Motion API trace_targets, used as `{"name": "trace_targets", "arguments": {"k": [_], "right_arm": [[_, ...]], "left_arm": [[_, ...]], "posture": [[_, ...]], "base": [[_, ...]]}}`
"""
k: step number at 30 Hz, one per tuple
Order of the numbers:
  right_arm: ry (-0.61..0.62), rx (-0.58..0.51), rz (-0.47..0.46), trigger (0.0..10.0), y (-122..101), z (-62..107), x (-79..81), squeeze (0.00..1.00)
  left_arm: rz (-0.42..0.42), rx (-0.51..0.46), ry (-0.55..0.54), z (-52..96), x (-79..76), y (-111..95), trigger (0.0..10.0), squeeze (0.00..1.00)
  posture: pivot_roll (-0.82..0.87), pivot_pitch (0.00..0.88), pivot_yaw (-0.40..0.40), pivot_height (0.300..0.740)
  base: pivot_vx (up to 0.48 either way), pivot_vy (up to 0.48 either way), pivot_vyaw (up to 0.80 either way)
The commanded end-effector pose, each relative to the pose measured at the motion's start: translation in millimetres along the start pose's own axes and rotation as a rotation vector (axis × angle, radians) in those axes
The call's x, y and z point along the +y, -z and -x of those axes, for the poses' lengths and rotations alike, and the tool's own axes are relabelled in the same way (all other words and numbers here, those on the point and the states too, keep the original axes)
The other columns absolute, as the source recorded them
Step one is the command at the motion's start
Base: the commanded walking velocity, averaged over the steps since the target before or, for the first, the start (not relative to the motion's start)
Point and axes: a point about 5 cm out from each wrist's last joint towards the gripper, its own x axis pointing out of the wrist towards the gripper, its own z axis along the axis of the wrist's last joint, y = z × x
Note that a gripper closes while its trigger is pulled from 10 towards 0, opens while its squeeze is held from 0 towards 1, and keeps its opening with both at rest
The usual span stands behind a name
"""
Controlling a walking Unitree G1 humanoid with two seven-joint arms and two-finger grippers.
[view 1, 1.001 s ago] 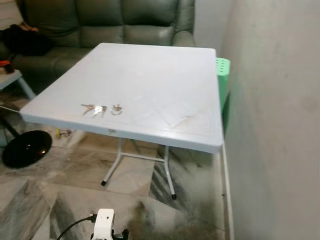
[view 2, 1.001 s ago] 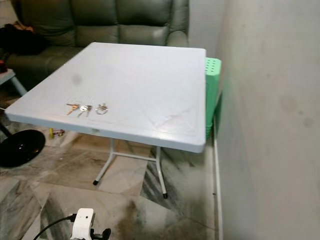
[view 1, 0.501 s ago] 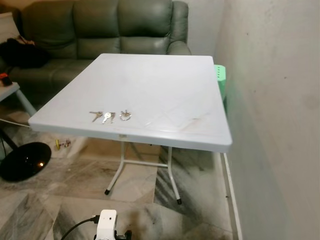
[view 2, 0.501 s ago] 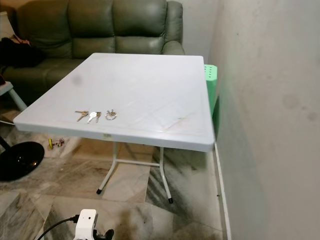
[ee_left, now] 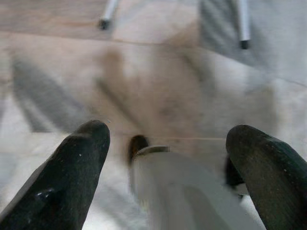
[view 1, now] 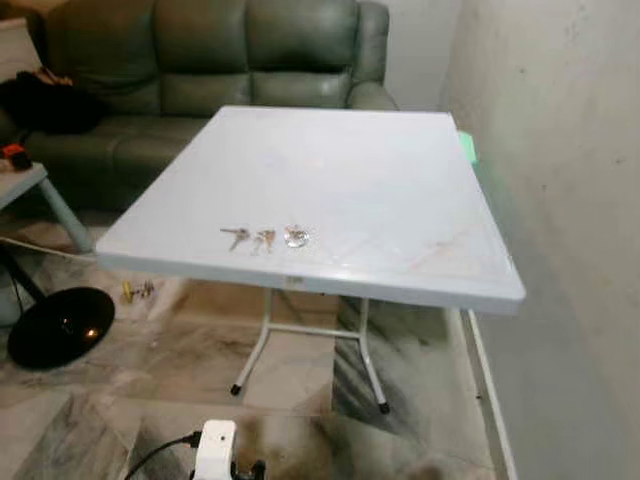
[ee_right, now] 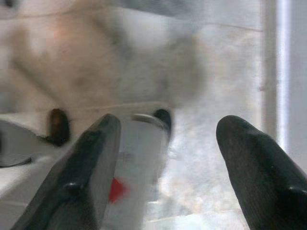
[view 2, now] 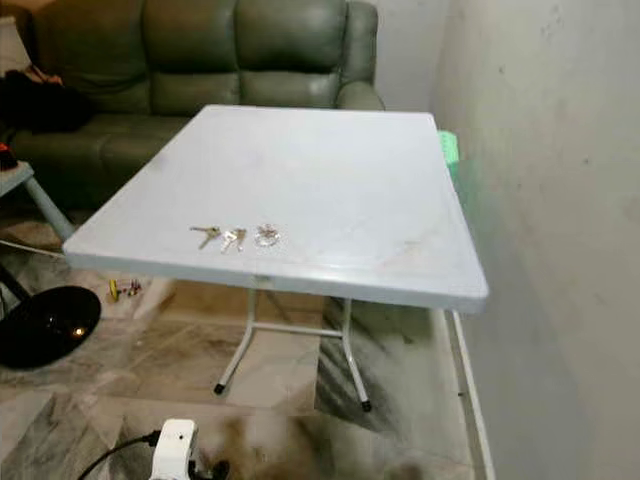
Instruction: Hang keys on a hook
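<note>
A bunch of keys point(view 1: 264, 238) with a metal ring lies near the front edge of a white square table point(view 1: 400, 190), left of its middle; the same keys point(view 2: 236, 237) show in the right eye view. Both arms hang low over the floor. My left gripper point(ee_left: 177, 163) is open, its two black fingers point(ee_left: 72, 167) spread wide with only floor tile and a robot part between them. My right gripper point(ee_right: 168, 167) is open too, also above the floor.
A green leather sofa point(view 1: 200, 50) stands behind the table. A plain wall point(view 1: 560, 130) runs along the right, with a green stool point(view 2: 448, 150) wedged between it and the table. A black round base point(view 1: 60, 325) rests on the marble floor at left. Table legs point(view 1: 255, 340) stand ahead.
The whole picture has shifted: the table and keys now sit further right and slightly lower in view, so the camera moved. The keys lie as before on the table.
</note>
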Motion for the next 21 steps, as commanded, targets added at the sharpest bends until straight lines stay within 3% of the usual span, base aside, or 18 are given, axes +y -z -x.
{"name": "trace_targets", "arguments": {"k": [1,21], "right_arm": [[-0.016,0.027,-0.01,10.0,7.8,0.6,7.2,0.0],[-0.012,0.051,-0.012,10.0,15.4,3.0,6.4,0.0]], "left_arm": [[-0.01,-0.011,-0.004,-0.9,0.5,-4.8,10.0,0.0],[-0.013,-0.008,-0.003,-0.7,-0.7,-3.0,10.0,0.0]], "posture": [[0.09,0.0,0.007,0.74],[0.1,0.004,0.008,0.74]], "base": [[0.0,0.48,0.0],[0.0,0.48,0.0]]}}
